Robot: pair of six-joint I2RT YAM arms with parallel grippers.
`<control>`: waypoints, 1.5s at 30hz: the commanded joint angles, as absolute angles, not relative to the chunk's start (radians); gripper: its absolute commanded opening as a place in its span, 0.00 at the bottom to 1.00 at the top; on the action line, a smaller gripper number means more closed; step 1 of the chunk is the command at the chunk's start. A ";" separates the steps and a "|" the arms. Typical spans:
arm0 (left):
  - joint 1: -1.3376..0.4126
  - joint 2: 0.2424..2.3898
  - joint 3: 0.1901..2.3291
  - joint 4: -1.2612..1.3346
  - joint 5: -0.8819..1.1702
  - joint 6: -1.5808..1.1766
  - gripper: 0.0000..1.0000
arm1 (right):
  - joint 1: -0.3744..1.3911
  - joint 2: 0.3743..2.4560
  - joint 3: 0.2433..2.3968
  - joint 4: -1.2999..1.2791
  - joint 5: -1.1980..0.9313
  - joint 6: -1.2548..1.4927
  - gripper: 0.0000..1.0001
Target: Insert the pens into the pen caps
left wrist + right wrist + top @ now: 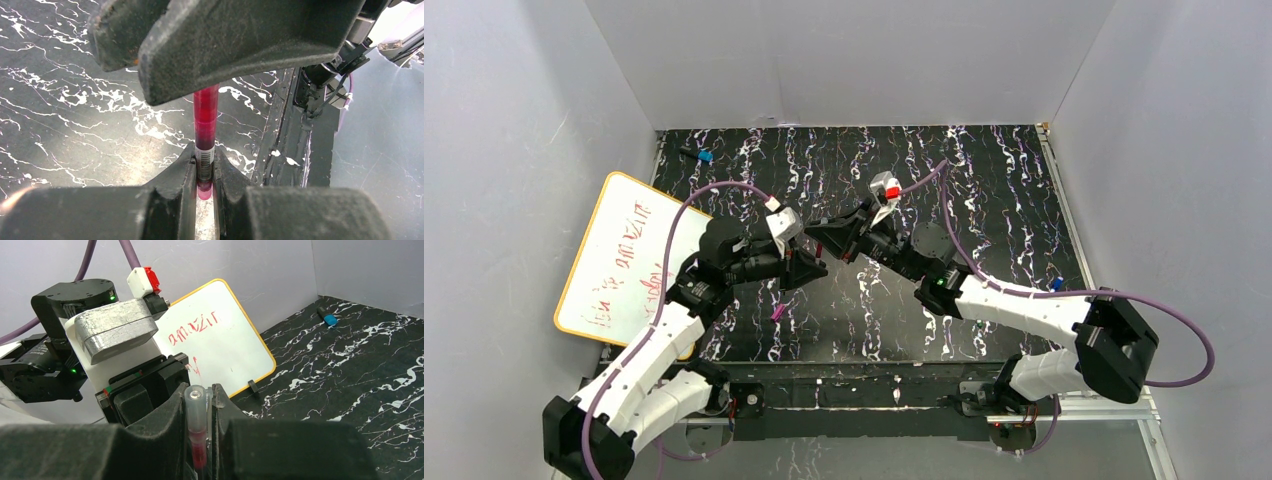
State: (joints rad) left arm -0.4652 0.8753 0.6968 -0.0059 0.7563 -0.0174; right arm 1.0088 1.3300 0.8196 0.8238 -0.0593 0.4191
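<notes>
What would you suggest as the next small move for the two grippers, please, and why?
Probably ease the left gripper along its slim translucent red pen toward the right gripper, which clamps a pale clear cap: the pen's far end reaches that grip, but whether it is seated is hidden.

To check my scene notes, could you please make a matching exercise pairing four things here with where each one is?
Things:
1 red-barrelled slim pen
2 clear plastic tube
3 small magenta plastic cap
4 blue-tipped short black object

Places:
A lying loose on the black marbled table
B clamped in the left tool
C by the table's far left corner
D clamped in the right tool

Pairs: 1-B, 2-D, 3-A, 4-C
</notes>
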 commanded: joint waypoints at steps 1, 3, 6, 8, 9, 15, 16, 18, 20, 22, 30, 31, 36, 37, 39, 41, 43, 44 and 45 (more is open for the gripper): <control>-0.460 0.873 0.774 0.090 0.726 -0.004 0.00 | 1.017 1.350 0.775 0.780 -0.107 0.447 0.01; -0.459 0.879 0.781 0.097 0.720 0.018 0.00 | 1.018 1.358 0.768 0.792 -0.112 0.457 0.01; -0.457 0.884 0.785 0.107 0.714 0.023 0.00 | 1.018 1.366 0.759 0.804 -0.117 0.470 0.01; -0.454 0.884 0.788 0.110 0.710 0.024 0.00 | 1.019 1.373 0.755 0.809 -0.119 0.474 0.01; -0.453 0.882 0.790 0.112 0.708 0.025 0.00 | 1.020 1.376 0.754 0.810 -0.120 0.476 0.01; -0.444 0.882 0.806 0.103 0.695 0.039 0.00 | 1.024 1.399 0.746 0.818 -0.130 0.488 0.01; -0.440 0.882 0.810 0.105 0.695 0.040 0.00 | 1.025 1.401 0.744 0.820 -0.133 0.491 0.01; -0.434 0.885 0.818 0.115 0.694 0.037 0.00 | 1.028 1.411 0.741 0.826 -0.136 0.494 0.01; -0.428 0.886 0.828 0.118 0.695 0.037 0.00 | 1.031 1.419 0.737 0.829 -0.138 0.497 0.01; -0.421 0.889 0.838 0.118 0.699 0.040 0.00 | 1.032 1.422 0.731 0.831 -0.138 0.499 0.01; -0.393 0.887 0.862 0.120 0.703 0.043 0.00 | 1.037 1.427 0.708 0.827 -0.144 0.509 0.01; -0.391 0.887 0.865 0.122 0.704 0.041 0.00 | 1.038 1.428 0.705 0.827 -0.144 0.511 0.01; -0.383 0.892 0.884 0.138 0.717 0.029 0.00 | 1.054 1.443 0.703 0.827 -0.143 0.515 0.01; -0.382 0.894 0.886 0.143 0.720 0.025 0.00 | 1.060 1.448 0.703 0.828 -0.142 0.514 0.01; -0.382 0.898 0.888 0.152 0.725 0.015 0.00 | 1.072 1.459 0.700 0.833 -0.137 0.514 0.01; -0.381 0.900 0.887 0.155 0.725 0.014 0.00 | 1.081 1.467 0.700 0.838 -0.133 0.514 0.01; -0.380 0.900 0.888 0.153 0.726 0.014 0.00 | 1.086 1.471 0.700 0.841 -0.129 0.512 0.01; -0.380 0.899 0.888 0.151 0.726 0.015 0.00 | 1.087 1.470 0.701 0.839 -0.127 0.510 0.01; -0.379 0.899 0.888 0.150 0.726 0.015 0.00 | 1.088 1.468 0.702 0.838 -0.123 0.506 0.01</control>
State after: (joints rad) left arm -0.4129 0.9222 0.7677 -0.0956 0.7738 0.0395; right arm 1.0119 1.4158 0.7685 1.0515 0.0105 0.4938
